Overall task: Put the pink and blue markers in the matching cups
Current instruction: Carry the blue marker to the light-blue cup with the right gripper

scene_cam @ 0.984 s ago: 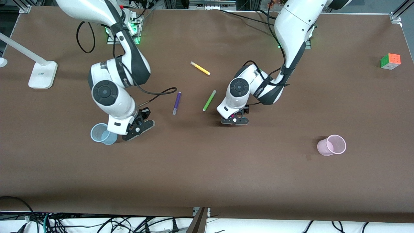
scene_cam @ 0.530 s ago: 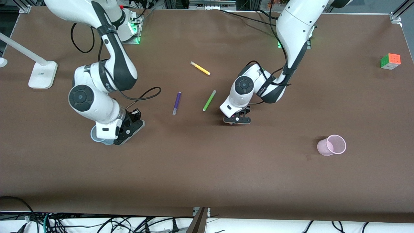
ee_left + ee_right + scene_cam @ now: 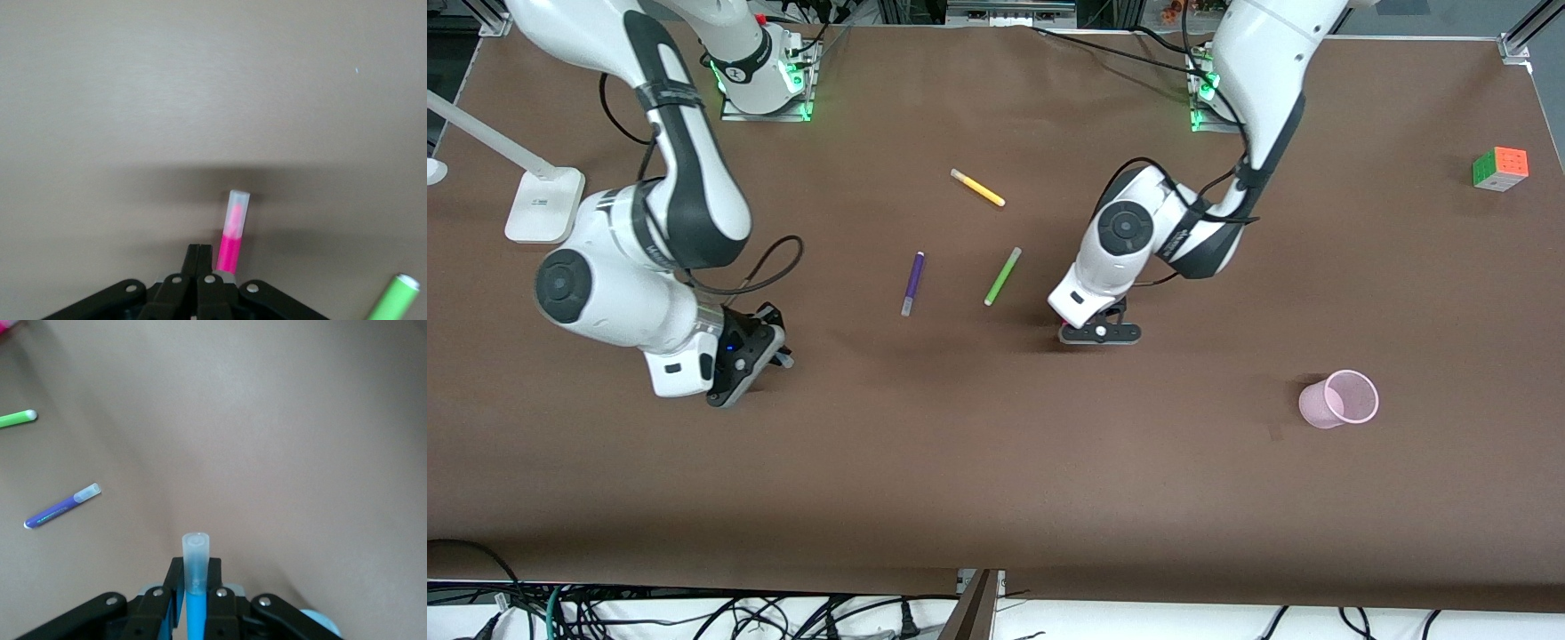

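My right gripper (image 3: 749,363) is shut on the blue marker (image 3: 195,573), which stands upright between its fingers, pale cap up. It is high up beside the pale blue cup. In the front view the hand hides that cup, and only a bit of the rim (image 3: 321,623) shows in the right wrist view. My left gripper (image 3: 1100,333) hangs low over the table's middle. In its wrist view its fingers (image 3: 200,248) are pressed together. The pink marker (image 3: 233,233) is just beside them, not between them, and its lower end is hidden under the gripper. The pink cup (image 3: 1341,399) stands toward the left arm's end.
The purple marker (image 3: 911,283), green marker (image 3: 1002,276) and yellow marker (image 3: 977,188) lie mid-table between the arms. A colour cube (image 3: 1500,168) sits at the left arm's end. A white lamp base (image 3: 544,205) stands at the right arm's end.
My right arm has swung toward its own end of the table with the blue marker, and its hand now hides the blue cup. My left gripper has shifted slightly toward the pink cup.
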`<state>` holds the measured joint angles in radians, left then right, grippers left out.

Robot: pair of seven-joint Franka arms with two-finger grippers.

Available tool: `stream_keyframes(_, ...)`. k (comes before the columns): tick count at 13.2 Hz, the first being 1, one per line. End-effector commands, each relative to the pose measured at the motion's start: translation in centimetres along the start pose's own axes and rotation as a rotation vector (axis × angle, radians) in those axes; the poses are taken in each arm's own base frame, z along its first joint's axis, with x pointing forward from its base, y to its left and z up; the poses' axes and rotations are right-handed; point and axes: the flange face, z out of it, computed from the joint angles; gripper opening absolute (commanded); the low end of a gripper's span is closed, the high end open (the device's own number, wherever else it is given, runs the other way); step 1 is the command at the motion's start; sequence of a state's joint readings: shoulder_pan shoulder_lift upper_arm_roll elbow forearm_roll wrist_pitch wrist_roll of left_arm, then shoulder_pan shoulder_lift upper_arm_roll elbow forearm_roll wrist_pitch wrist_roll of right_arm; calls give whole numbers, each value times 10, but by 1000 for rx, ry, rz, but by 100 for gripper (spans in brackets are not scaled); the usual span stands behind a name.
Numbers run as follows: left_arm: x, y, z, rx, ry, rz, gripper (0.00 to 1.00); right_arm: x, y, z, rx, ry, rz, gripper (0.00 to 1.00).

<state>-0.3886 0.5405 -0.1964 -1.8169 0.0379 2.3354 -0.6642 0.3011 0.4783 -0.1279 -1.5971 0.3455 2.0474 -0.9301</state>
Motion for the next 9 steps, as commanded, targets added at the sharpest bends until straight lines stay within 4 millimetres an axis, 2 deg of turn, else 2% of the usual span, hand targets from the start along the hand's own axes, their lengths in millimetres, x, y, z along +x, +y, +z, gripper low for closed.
stream_keyframes(1,8,-24,-80,-22,-62,-82,0,-15,17,-14,60,87,-110,14)
stream_keyframes(4,34,-61,-161,-73,-177,-202,0,-41,32,-19,158,168,-180,14)
stream_keyframes(5,43,-79,-176,-70,-210,-215,0,-50,39,-22,173,197,-204,14)
stream_keyframes(6,42,-79,-177,-66,-222,-200,0,-55,43,-24,183,225,-231,14)
stream_keyframes(7,40,-70,-167,-59,-227,-180,0,-59,44,-25,197,242,-257,14)
stream_keyframes(8,31,-44,-150,-52,-226,-141,0,-66,47,-29,211,247,-278,14)
stream_keyframes(9,30,-36,-134,-52,-228,-133,0,-74,51,-31,219,252,-299,14)
